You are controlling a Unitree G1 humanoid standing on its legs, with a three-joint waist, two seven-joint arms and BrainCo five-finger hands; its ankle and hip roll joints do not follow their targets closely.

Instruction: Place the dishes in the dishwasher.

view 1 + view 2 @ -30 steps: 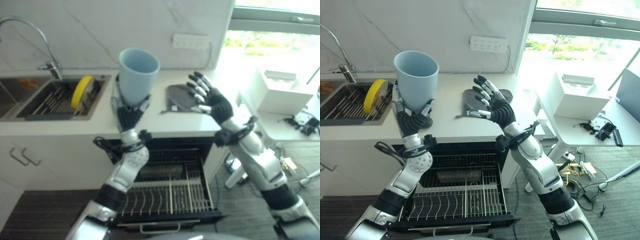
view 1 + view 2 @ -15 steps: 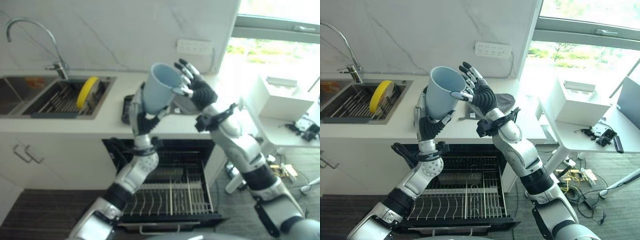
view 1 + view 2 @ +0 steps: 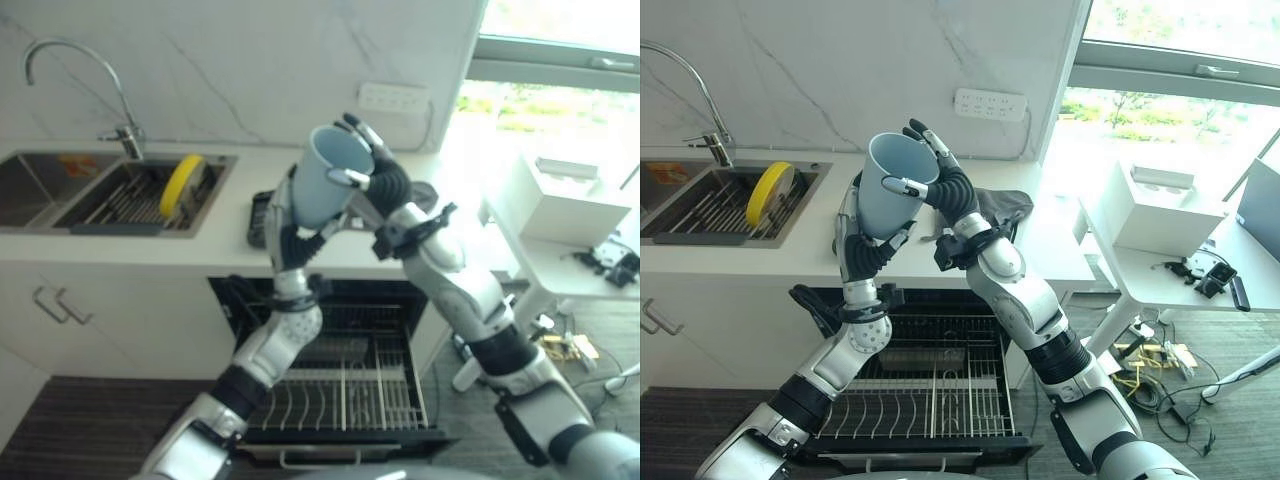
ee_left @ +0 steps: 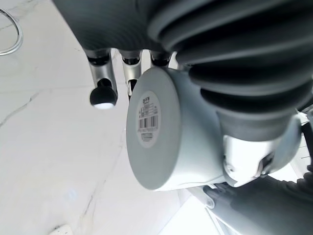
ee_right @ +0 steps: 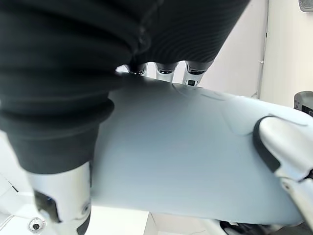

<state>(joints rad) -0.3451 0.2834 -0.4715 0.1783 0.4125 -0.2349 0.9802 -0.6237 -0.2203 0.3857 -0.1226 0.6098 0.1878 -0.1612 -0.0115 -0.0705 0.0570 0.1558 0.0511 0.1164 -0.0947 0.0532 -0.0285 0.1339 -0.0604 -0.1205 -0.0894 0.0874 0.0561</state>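
Pale blue cup [image 3: 895, 195] — you hold it in your left hand, above the open dishwasher rack [image 3: 930, 395].

Plain, tapered, tilted; left hand [image 3: 862, 250] fingers wrap its base, right hand [image 3: 945, 188] fingers are open beside its rim — barcode label underneath.

kitchen, sink [image 3: 60, 205] (tap above), counter [image 3: 120, 245], open dishwasher [image 3: 340, 385]
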